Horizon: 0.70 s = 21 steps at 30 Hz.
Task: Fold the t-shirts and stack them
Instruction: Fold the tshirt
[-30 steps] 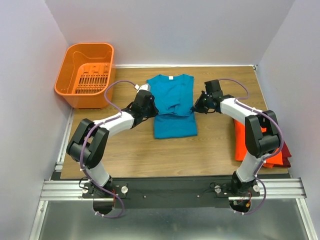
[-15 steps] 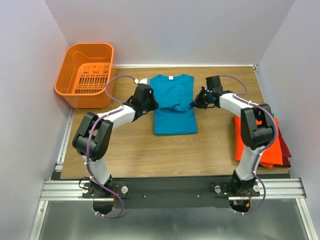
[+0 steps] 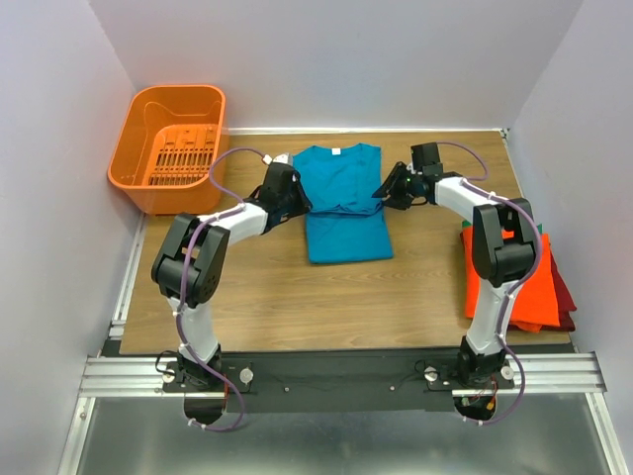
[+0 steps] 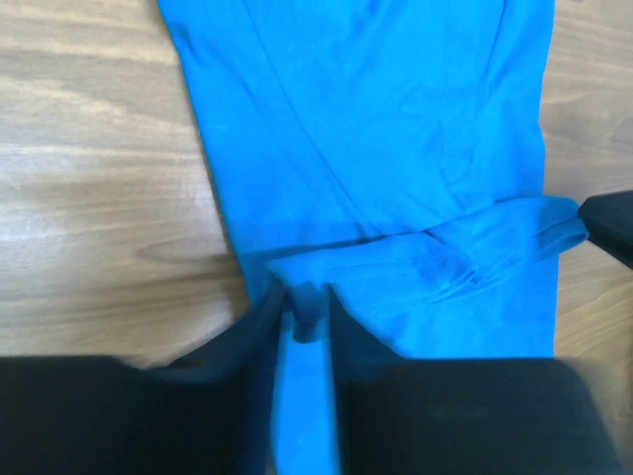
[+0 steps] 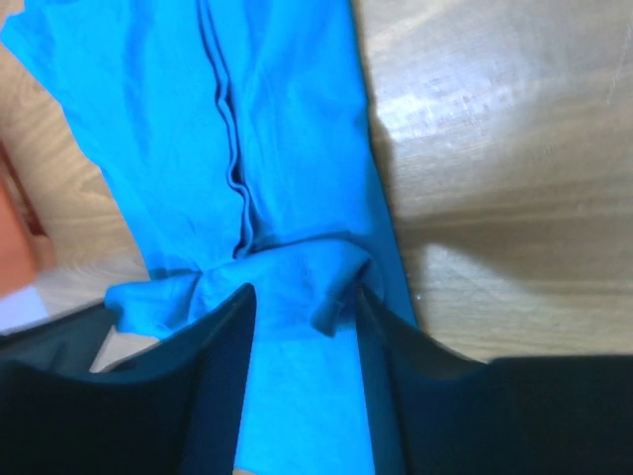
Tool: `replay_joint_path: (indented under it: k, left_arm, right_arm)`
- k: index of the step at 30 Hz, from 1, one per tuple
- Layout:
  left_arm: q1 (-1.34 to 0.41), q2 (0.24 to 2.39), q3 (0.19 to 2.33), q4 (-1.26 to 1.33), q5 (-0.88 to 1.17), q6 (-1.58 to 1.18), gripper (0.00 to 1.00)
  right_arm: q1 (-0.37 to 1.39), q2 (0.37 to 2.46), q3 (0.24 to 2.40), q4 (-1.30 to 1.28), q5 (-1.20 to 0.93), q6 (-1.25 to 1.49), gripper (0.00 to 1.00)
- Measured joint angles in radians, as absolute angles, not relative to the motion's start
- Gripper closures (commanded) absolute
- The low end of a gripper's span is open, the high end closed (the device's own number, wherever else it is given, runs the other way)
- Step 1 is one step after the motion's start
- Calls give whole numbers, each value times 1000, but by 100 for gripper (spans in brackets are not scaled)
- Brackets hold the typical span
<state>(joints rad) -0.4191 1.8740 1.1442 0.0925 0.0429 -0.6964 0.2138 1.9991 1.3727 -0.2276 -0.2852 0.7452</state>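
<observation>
Surface: wood-grain table (image 3: 287,297), brown, filling the middle of the top view; glare patches on the boards in both wrist views.
Room: plain pale grey-lilac walls (image 3: 346,59) at the back and both sides, closing the table in.
Mounting: aluminium rail (image 3: 336,374) across the lower frame, carrying both arm bases.
Basket: orange slotted plastic basket (image 3: 168,134), upper left of the frame, at the table's far left corner.
Teal t-shirt (image 3: 341,203): laid flat at centre, toward the back edge; white neck tag (image 3: 337,151) at the far end; a raised crease across its middle.
Left gripper (image 3: 294,201): at the shirt's left edge; fingers (image 4: 262,336) drawn narrow, slightly open around a fold of teal cloth.
Right gripper (image 3: 381,193): at the shirt's right edge; fingers (image 5: 223,356) opening around bunched teal cloth.
Other shirts: orange t-shirt (image 3: 529,292) over a dark red t-shirt (image 3: 566,297), piled at the right edge of the frame, well apart from the teal one.
</observation>
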Motion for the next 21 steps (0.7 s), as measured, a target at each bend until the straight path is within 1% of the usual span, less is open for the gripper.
replay_joint_path:
  k: [1, 4, 7, 8, 9, 11, 12, 13, 14, 15, 18, 21]
  left_arm:
    - [-417, 1874, 1146, 96, 44, -696, 58]
    - [-406, 1872, 1155, 98, 52, -685, 55]
    - [-400, 1853, 1156, 94, 53, -677, 54]
    - [-399, 1836, 1155, 90, 53, -677, 55]
    - [-398, 1827, 1155, 86, 52, -677, 58]
    - [-398, 1786, 1148, 86, 52, -677, 67]
    - [-399, 1769, 1142, 89, 52, -677, 75]
    - [-402, 1750, 1135, 90, 52, -677, 82]
    - [-406, 1725, 1120, 89, 50, -679, 91]
    - [-412, 1708, 1109, 88, 47, -677, 99]
    - [-439, 1686, 1089, 91, 43, -684, 100]
    - [-490, 1692, 1073, 89, 43, -685, 100]
  right_arm:
    - [214, 1999, 1376, -227, -286, 739, 34]
    - [213, 1999, 1386, -225, -288, 722, 32]
    - [213, 1993, 1386, -226, -288, 701, 34]
    - [214, 1987, 1383, -224, -286, 694, 38]
    - [214, 1977, 1375, -224, -284, 688, 40]
    - [215, 1941, 1348, -224, -276, 678, 42]
    - [218, 1913, 1323, -223, -266, 670, 48]
    - [221, 1898, 1312, -224, -258, 668, 50]
    - [223, 1880, 1296, -223, -248, 662, 59]
    - [230, 1856, 1277, -221, -237, 655, 62]
    - [268, 1813, 1238, -213, -216, 638, 71]
    - [321, 1803, 1213, -203, -193, 623, 73]
